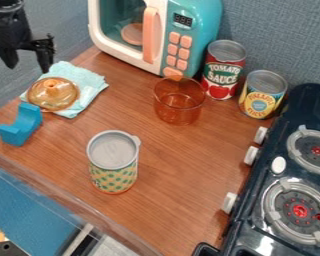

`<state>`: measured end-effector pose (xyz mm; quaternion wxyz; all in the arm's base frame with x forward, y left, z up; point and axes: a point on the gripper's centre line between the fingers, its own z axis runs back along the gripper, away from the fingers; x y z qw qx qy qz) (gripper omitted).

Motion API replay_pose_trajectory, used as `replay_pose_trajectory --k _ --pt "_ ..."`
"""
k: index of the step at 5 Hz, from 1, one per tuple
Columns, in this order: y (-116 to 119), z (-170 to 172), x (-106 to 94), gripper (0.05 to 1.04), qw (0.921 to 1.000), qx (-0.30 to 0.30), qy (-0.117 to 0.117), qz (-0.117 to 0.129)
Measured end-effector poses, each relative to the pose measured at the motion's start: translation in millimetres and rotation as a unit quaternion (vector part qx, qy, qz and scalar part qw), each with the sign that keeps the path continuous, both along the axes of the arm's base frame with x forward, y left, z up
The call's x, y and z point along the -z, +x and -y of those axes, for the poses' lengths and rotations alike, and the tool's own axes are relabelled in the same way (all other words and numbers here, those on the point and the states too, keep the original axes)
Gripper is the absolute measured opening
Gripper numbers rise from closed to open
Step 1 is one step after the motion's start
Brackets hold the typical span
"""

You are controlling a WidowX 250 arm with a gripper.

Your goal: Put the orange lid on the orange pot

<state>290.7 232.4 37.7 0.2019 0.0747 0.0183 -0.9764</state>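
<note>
Saw a black gripper [30,69] at the upper left, pointing down just behind a light blue cloth [92,95], with its jaws set well apart and nothing between them. Found the see-through orange lid [52,97] lying on that cloth, knob upward, toward the left of the wooden desk [179,170]. Noted a bright blue curved block [17,129] close to the near left side of the lid, but could not tell about any contact between the two.

Located the orange pot [179,107] upright near the back middle of the desk, to the right of the lid and well apart from it. Could look into its open top and through its clear orange wall. Spotted a teal and white toy microwave [209,20] behind the pot, with a peach handle and peach buttons on its front. Noticed two upright cans to the right of the pot: a red-labelled can [216,70] and, just beside it, a shorter yellow-labelled can [259,95].

Came next to a patterned container [114,175] with a pale grey top, upright nearer the front, left of the pot. Met a dark toy stove [299,107] along the right side, with round burners and white knobs.
</note>
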Motion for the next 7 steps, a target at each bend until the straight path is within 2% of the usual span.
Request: replay_pose_trajectory --k 3,4,6,7 --pt "11.9 22.6 30.2 1.001 0.9988 0.028 -0.022 -0.033" --pt "13.4 22.1 35.0 0.953 0.9987 0.029 -0.018 -0.037" --pt "10.8 25.2 35.1 0.399 0.9987 0.027 -0.026 -0.035" --pt "8.7 28.4 30.2 0.380 0.9985 0.030 -0.031 -0.035"
